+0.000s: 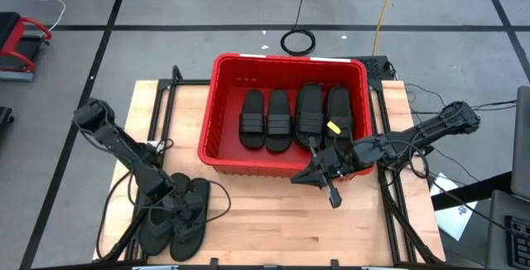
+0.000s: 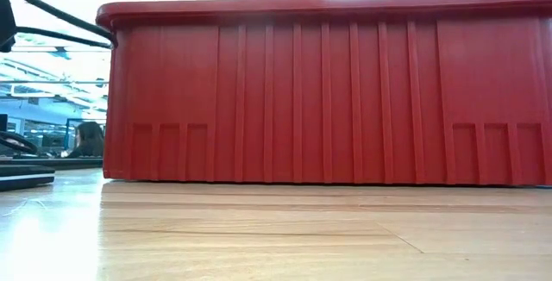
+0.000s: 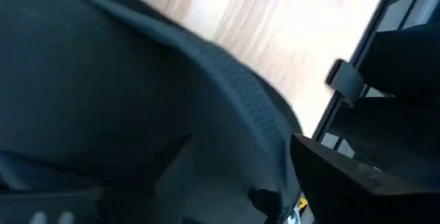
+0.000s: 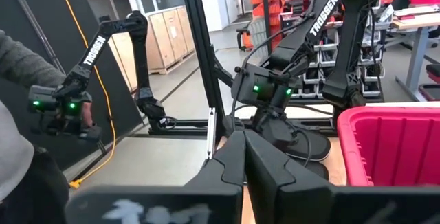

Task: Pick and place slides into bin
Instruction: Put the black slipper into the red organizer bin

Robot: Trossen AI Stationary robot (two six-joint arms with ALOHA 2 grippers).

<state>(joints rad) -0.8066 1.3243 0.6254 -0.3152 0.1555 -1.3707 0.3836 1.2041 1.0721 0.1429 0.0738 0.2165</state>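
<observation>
The red bin stands at the table's far middle, and several black slides lie side by side on its floor. More black slides lie in a pile on the table's near left. My left gripper is down on that pile, and a black ribbed slide strap fills its wrist view. My right gripper is shut and empty, just outside the bin's near wall and above the table. It points toward the table's left.
The bin's near wall fills the low view, with bare wood in front of it. Black frame rails run along both table sides. In the right wrist view a person stands beyond the table holding a leader arm.
</observation>
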